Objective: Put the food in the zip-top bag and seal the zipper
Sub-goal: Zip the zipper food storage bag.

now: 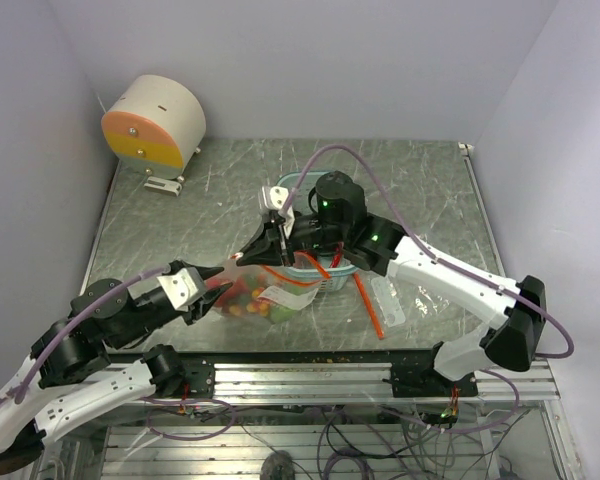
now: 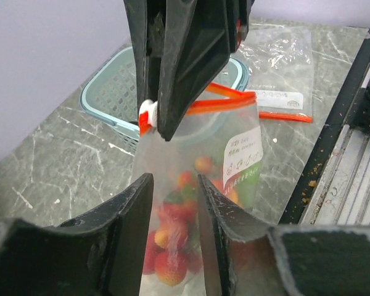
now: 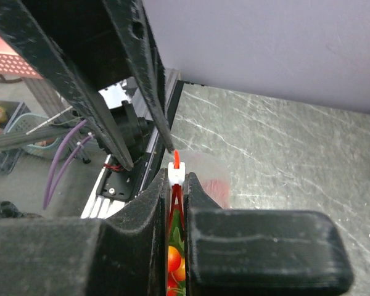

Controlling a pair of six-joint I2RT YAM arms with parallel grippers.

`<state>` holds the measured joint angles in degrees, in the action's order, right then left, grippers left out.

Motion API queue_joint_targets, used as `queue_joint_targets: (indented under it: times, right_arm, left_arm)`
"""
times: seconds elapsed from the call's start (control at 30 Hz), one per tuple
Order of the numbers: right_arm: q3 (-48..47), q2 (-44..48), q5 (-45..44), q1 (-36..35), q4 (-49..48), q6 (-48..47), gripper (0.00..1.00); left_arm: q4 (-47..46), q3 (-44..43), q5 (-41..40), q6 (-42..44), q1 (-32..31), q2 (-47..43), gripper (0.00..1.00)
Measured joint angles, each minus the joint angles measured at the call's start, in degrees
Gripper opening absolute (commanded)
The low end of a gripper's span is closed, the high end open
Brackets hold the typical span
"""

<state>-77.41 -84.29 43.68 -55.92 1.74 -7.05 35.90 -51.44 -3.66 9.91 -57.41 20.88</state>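
right gripper (image 3: pixel 177 185) clamped on zipper (image 2: pixel 225 102) slider end | left gripper (image 2: pixel 176 203) open beside zip-top bag (image 2: pixel 203 179) | zipper runs away from the slider end toward the basket (image 2: pixel 111 92)

Filled zip-top bag (image 1: pixel 263 298) held by the right arm, in front of the basket.

The bag is of clear, floppy plastic with a white and green label on one side. The food (image 2: pixel 176 237) is inside it: small red, orange, yellow and green toy pieces, gathered in the lower part. The zipper (image 2: pixel 225 102) is a thin orange-red strip along the mouth edge, with a small white slider (image 3: pixel 176 173) at one end. In the right wrist view the two strips stand pressed close together under the slider. The bag hangs stretched, its mouth up.
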Motion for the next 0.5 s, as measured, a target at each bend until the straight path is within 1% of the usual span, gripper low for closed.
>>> queue_joint_targets:
  times: [0.07, 0.13, 0.2, 0.37, 0.5]
  right_arm:
    - [-0.8, 0.7, 1.3, 0.0, 1.3, -1.0, 0.00]
    - [-0.9, 1.7, 2.5, 0.1, 2.3, -1.6, 0.00]
    - [-1.0, 2.5, 3.8, 0.1, 3.3, -2.2, 0.00]
    - [-1.6, 2.8, 6.0, 0.1, 5.2, -3.2, 0.00]
    - [-1.6, 2.8, 7.2, 0.1, 6.3, -3.3, 0.00]
  left_arm:
    - [-0.1, 0.0, 0.5, 0.3, 0.0, 0.2, 0.46]
    - [-0.3, 0.0, 0.6, 0.7, 0.0, 0.8, 0.52]
    - [-1.0, 0.1, 0.5, 1.3, 0.0, 2.1, 0.52]
    - [-4.2, 0.5, 0.5, 3.0, 0.0, 5.3, 0.59]
    - [-6.9, 1.4, 0.7, 4.4, 0.0, 6.4, 0.59]
